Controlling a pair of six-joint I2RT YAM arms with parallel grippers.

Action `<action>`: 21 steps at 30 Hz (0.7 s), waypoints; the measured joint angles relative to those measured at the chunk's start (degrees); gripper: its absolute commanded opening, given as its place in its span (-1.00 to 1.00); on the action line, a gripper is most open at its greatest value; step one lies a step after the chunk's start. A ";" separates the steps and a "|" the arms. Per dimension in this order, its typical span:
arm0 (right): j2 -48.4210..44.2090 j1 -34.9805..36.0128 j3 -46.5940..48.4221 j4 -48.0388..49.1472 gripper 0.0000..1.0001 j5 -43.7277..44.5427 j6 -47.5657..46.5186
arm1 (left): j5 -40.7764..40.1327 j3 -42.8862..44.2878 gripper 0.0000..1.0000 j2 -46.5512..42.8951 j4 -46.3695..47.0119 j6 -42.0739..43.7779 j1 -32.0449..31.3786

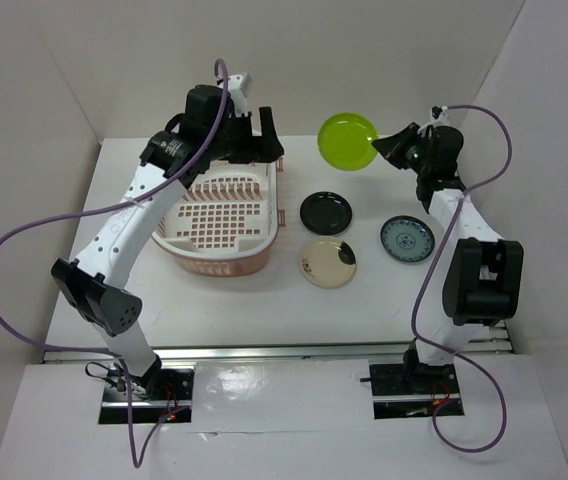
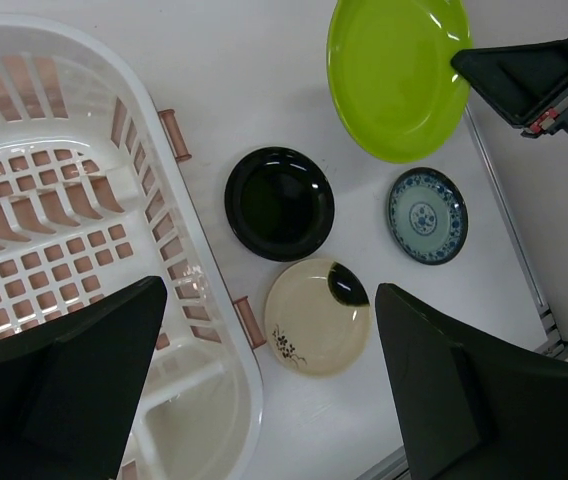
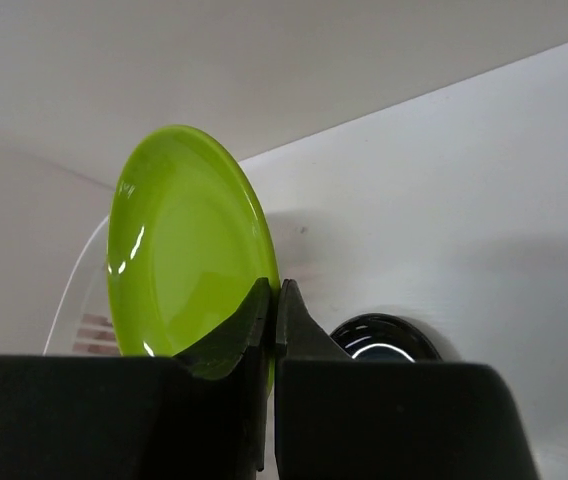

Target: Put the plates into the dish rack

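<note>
My right gripper (image 1: 386, 146) (image 3: 273, 290) is shut on the rim of the lime green plate (image 1: 348, 139) (image 3: 176, 242) (image 2: 396, 72), holding it up off the table at the back. Three plates lie flat on the table: the black one (image 1: 325, 211) (image 2: 279, 202), the cream one with a dark spot (image 1: 327, 262) (image 2: 316, 315) and the teal-blue patterned one (image 1: 407, 239) (image 2: 427, 214). The dish rack (image 1: 219, 222) (image 2: 84, 220), white with salmon handles, stands to their left. My left gripper (image 1: 260, 135) (image 2: 264, 390) hovers open above the rack's far right end, holding nothing.
White walls close in the table at the back and both sides. A purple cable loops off each arm. A metal rail (image 1: 284, 352) runs along the table's near edge, seen also as a rail (image 2: 509, 220) past the teal plate.
</note>
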 measured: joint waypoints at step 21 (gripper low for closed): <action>-1.60 10.34 6.75 -5.92 -1.00 -24.48 -7.63 | -0.63 -2.84 0.61 1.40 2.19 0.22 -0.11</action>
